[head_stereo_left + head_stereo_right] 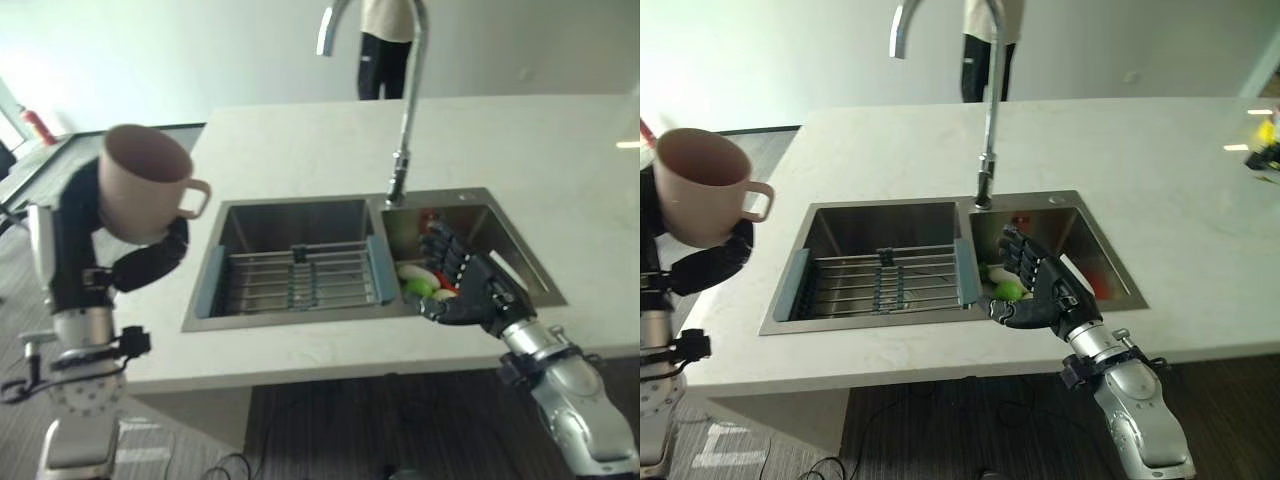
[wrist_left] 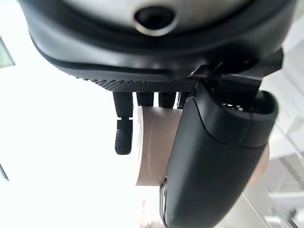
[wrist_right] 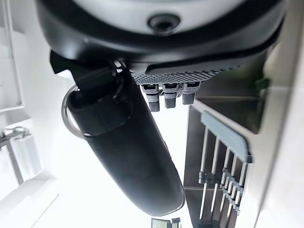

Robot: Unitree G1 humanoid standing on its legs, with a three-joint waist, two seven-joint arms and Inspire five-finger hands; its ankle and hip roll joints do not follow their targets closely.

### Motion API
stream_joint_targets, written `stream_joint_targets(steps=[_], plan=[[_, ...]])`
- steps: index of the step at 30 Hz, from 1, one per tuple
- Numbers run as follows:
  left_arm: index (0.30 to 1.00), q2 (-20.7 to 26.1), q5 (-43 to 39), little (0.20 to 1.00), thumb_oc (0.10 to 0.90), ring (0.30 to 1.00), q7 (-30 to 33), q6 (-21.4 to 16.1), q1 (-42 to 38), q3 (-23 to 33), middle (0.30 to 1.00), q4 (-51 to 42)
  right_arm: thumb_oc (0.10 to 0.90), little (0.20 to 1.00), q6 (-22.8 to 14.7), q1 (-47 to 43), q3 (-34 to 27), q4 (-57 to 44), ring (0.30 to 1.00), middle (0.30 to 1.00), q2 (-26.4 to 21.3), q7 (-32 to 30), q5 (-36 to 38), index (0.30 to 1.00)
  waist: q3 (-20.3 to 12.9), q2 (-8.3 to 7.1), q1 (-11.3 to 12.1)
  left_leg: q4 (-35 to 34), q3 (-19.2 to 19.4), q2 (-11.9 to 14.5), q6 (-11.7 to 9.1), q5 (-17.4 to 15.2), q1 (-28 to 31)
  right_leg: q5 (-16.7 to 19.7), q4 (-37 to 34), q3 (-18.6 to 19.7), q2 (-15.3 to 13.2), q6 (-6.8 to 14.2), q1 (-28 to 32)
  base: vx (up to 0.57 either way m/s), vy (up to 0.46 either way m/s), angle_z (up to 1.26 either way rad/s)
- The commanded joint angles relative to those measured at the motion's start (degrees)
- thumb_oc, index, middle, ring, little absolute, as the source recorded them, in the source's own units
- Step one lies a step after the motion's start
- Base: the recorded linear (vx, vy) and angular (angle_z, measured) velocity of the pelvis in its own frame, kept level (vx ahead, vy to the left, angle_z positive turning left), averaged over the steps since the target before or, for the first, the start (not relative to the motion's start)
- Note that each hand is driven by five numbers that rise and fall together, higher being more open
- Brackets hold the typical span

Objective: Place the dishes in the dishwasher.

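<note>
My left robot hand (image 1: 150, 262) grips the beige mug (image 1: 145, 185), raised left of the sink (image 1: 300, 215). My right robot hand (image 1: 1045, 290) hangs open-fingered over the right basin, nearer the coloured items (image 1: 415, 280) left there.

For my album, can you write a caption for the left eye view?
Left hand lifts a beige mug while the open right hand hovers over the sink.

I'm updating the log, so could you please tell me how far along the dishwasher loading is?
No dishwasher or loaded dish is visible, so nothing looks done. In hand: the left hand holds a beige mug raised beside the counter. The right hand, open, hangs over the right sink basin, where coloured items remain. The left basin's rack looks empty.
</note>
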Motion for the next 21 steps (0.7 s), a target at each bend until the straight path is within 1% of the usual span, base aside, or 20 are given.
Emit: stream_joint_targets(steps=[1, 2, 3, 4, 5, 6, 7, 8, 9, 10, 11, 12, 13, 14, 15, 16, 17, 19, 20, 21], plan=[[0.300, 1.36, -8.83, 0.300, 0.400, 0.300, 3.89, -10.32, -4.57, 5.38, 0.300, -4.69, 0.800, 0.900, -11.42, -4.87, -6.64, -9.08, 0.900, 0.900, 0.81, -2.09, 2.34, 0.900, -0.98, -0.25, 0.92, 4.08, 0.85, 2.76, -3.34, -0.22, -1.55, -1.42, -2.70, -1.61, -2.61, 5.09, 5.07, -0.02, -0.044, 0.41], [0.300, -1.03, -11.78, 0.300, 0.400, 0.300, 2.92, -11.57, -2.42, 7.17, 0.300, -6.70, 0.800, 0.900, -12.24, -4.10, -7.70, -10.20, 0.900, 0.900, 1.05, -2.17, 2.00, 0.900, -0.48, -0.27, 2.13, 4.08, 0.73, 3.45, -3.87, 0.94, -3.10, -1.44, -2.70, -2.51, -3.03, 5.22, 5.36, -0.04, -0.032, 0.37], [0.300, -1.75, -13.33, 0.300, 0.400, 0.300, 2.34, -11.72, -1.73, 7.64, 0.300, -7.49, 0.800, 0.900, -12.31, -3.91, -7.93, -10.58, 0.900, 0.900, 0.90, -2.24, 1.80, 0.900, -0.45, -0.18, 2.31, 4.08, 0.47, 3.61, -4.03, 1.41, -3.70, -1.42, -2.70, -2.87, -3.13, 5.22, 5.35, -0.09, -0.020, 0.53], [0.300, -2.77, -17.20, 0.300, 0.400, 0.300, 1.11, -12.03, -1.37, 7.79, 0.300, -8.70, 0.800, 0.900, -12.51, -3.97, -8.20, -10.83, 0.900, 0.900, 0.41, -2.72, 1.48, 0.900, -0.06, -0.14, 2.95, 4.08, 0.34, 4.10, -4.36, 2.21, -4.95, -1.51, -2.70, -3.23, -3.25, 5.33, 5.43, -0.13, -0.008, 0.69], [0.300, -3.94, -20.76, 0.300, 0.400, 0.300, -0.98, -12.19, -1.75, 7.36, 0.300, -9.48, 0.800, 0.900, -12.71, -4.22, -8.14, -10.69, 0.900, 0.900, 0.21, -3.74, 0.99, 0.900, 0.15, 0.00, 3.05, 4.08, 1.77, 4.79, -4.60, 2.69, -5.71, -1.58, -2.70, -4.07, -3.52, 5.37, 5.47, -0.27, 0.022, 0.82], [0.300, -5.53, -23.07, 0.300, 0.400, 0.300, -4.56, -12.42, -3.35, 5.86, 0.300, -9.93, 0.800, 0.900, -13.71, -4.57, -8.63, -9.85, 0.900, 0.900, -0.16, -6.13, -0.79, 0.900, 0.26, -0.46, 1.80, 4.08, 8.17, 6.90, -4.96, 2.85, -3.85, -1.48, -2.70, -7.55, -5.11, 5.75, 5.75, -0.33, 0.042, 0.83], [0.300, -5.70, -22.70, 0.300, 0.400, 0.300, -5.16, -12.68, -4.52, 4.63, 0.300, -9.81, 0.800, 0.900, -14.47, -4.89, -8.95, -9.40, 0.900, 0.900, -0.74, -6.96, -1.01, 0.900, 0.33, -0.90, 0.76, 4.08, 11.88, 7.69, -4.61, 2.91, -2.18, -0.83, -2.70, -9.55, -6.26, 5.83, 5.53, -0.44, 0.076, 1.36], [0.300, -5.36, -20.37, 0.300, 0.400, 0.300, -4.71, -12.76, -6.74, 2.33, 0.300, -9.42, 0.800, 0.900, -15.65, -5.41, -9.74, -8.53, 0.900, 0.900, -1.77, -7.76, -0.48, 0.900, 0.31, -1.71, -0.90, 4.08, 17.61, 8.29, -4.07, 3.94, 1.48, 0.18, -2.70, -12.56, -8.05, 5.89, 5.30, -0.40, 0.083, 2.46], [0.300, -4.84, -18.56, 0.300, 0.400, 0.300, -4.29, -12.70, -8.49, 0.51, 0.300, -8.97, 0.800, 0.900, -16.52, -5.59, -10.34, -7.77, 0.900, 0.900, -2.25, -8.28, -0.27, 0.900, 0.23, -2.18, -1.97, 4.08, 21.40, 8.63, -3.90, 4.67, 4.09, 1.04, -2.70, -14.99, -9.34, 6.02, 5.30, -0.37, 0.099, 3.17], [0.300, -4.35, -17.52, 0.300, 0.400, 0.300, -4.00, -12.63, -9.89, -0.96, 0.300, -8.49, 0.800, 0.900, -17.31, -5.64, -10.98, -7.06, 0.900, 0.900, -2.68, -8.59, -0.08, 0.900, 0.24, -2.49, -2.85, 4.08, 24.27, 9.09, -3.94, 5.22, 6.22, 1.58, -2.70, -17.08, -10.42, 6.13, 5.52, -0.21, 0.117, 2.84], [0.300, -3.83, -17.34, 0.300, 0.400, 0.300, -4.49, -12.64, -11.00, -2.01, 0.300, -8.02, 0.800, 0.900, -17.90, -5.60, -11.54, -6.42, 0.900, 0.900, -2.93, -9.15, -0.40, 0.900, -0.07, -2.46, -3.70, 4.08, 25.58, 9.91, -5.04, 4.80, 8.93, 1.17, -2.70, -17.79, -10.85, 6.70, 6.07, -0.19, 0.185, 2.16], [0.300, -3.20, -17.95, 0.300, 0.400, 0.300, -5.52, -12.94, -12.26, -3.22, 0.300, -7.39, 0.800, 0.900, -18.65, -5.45, -12.08, -5.66, 0.900, 0.900, -3.03, -10.25, -1.51, 0.900, 0.07, -2.47, -4.38, 4.08, 27.62, 10.52, -5.40, 4.11, 11.12, 2.22, -2.70, -20.26, -11.88, 6.98, 6.67, -0.20, 0.276, 1.56], [0.300, -2.62, -18.64, 0.300, 0.400, 0.300, -6.29, -13.42, -12.80, -4.05, 0.300, -6.76, 0.800, 0.900, -19.24, -5.40, -12.10, -5.48, 0.900, 0.900, -2.91, -10.87, -2.12, 0.900, 0.31, -2.32, -4.62, 4.08, 28.03, 11.03, -5.33, 1.99, 11.25, 3.48, -2.70, -21.58, -13.07, 7.68, 6.54, -0.23, 0.326, 1.67], [0.300, -2.16, -19.07, 0.300, 0.400, 0.300, -6.55, -13.69, -12.89, -4.43, 0.300, -6.25, 0.800, 0.900, -19.52, -5.42, -11.99, -5.40, 0.900, 0.900, -2.89, -10.95, -1.96, 0.900, 0.32, -2.19, -4.82, 4.08, 27.12, 10.83, -5.07, -0.16, 11.58, 4.56, -2.70, -22.20, -13.90, 8.33, 6.11, -0.17, 0.332, 2.02], [0.300, -2.16, -19.42, 0.300, 0.400, 0.300, -6.90, -13.68, -12.96, -4.69, 0.300, -5.98, 0.800, 0.900, -19.75, -5.54, -11.67, -5.25, 0.900, 0.900, -2.47, -10.85, -1.96, 0.900, 0.27, -2.13, -4.54, 4.08, 25.81, 10.41, -4.67, -2.66, 11.27, 5.54, -2.70, -22.56, -14.95, 9.26, 5.97, -0.12, 0.330, 2.06], [0.300, -2.37, -21.54, 0.300, 0.400, 0.300, -8.24, -13.19, -12.98, -5.12, 0.300, -6.22, 0.800, 0.900, -19.99, -5.72, -11.13, -5.08, 0.900, 0.900, -1.69, -11.30, -2.26, 0.900, 0.20, -2.07, -3.97, 4.08, 24.21, 9.62, -4.06, -4.80, 10.30, 7.38, -2.70, -23.42, -16.49, 10.43, 5.80, -0.09, 0.331, 1.58], [0.300, -2.57, -23.86, 0.300, 0.400, 0.300, -9.33, -12.18, -12.88, -5.11, 0.300, -6.70, 0.800, 0.900, -20.22, -5.76, -10.75, -4.90, 0.900, 0.900, -1.18, -11.25, -2.35, 0.900, 0.16, -2.01, -3.44, 4.08, 23.03, 8.96, -3.87, -5.56, 9.61, 8.61, -2.70, -23.72, -17.45, 11.08, 5.58, -0.05, 0.338, 0.86], [0.300, -3.43, -24.65, 0.300, 0.400, 0.300, -10.74, -10.86, -12.86, -4.93, 0.300, -7.59, 0.800, 0.900, -20.12, -5.81, -9.84, -5.26, 0.900, 0.900, -0.01, -11.64, -3.75, 0.900, 0.22, -2.14, -2.02, 4.08, 21.05, 6.89, -3.65, -6.75, 8.40, 11.81, -2.70, -24.77, -20.28, 12.66, 5.40, -0.03, 0.315, 0.73], [0.300, -3.73, -24.34, 0.300, 0.400, 0.300, -11.02, -10.32, -12.93, -5.03, 0.300, -8.17, 0.800, 0.900, -20.11, -5.99, -9.27, -5.58, 0.900, 0.900, 0.74, -11.94, -4.34, 0.900, 0.34, -2.31, -1.15, 4.08, 20.31, 6.02, -3.57, -7.21, 7.82, 13.89, -2.70, -25.77, -21.97, 13.14, 5.39, -0.04, 0.408, 0.68], [0.300, -4.29, -23.87, 0.300, 0.400, 0.300, -11.06, -9.51, -12.87, -4.97, 0.300, -9.18, 0.800, 0.900, -20.23, -5.95, -8.53, -6.10, 0.900, 0.900, 2.29, -11.80, -5.53, 0.900, 0.53, -2.52, 0.17, 4.08, 19.08, 4.54, -3.12, -7.62, 6.82, 16.36, -2.70, -27.58, -23.99, 13.38, 5.73, -0.04, 0.375, 0.64]])
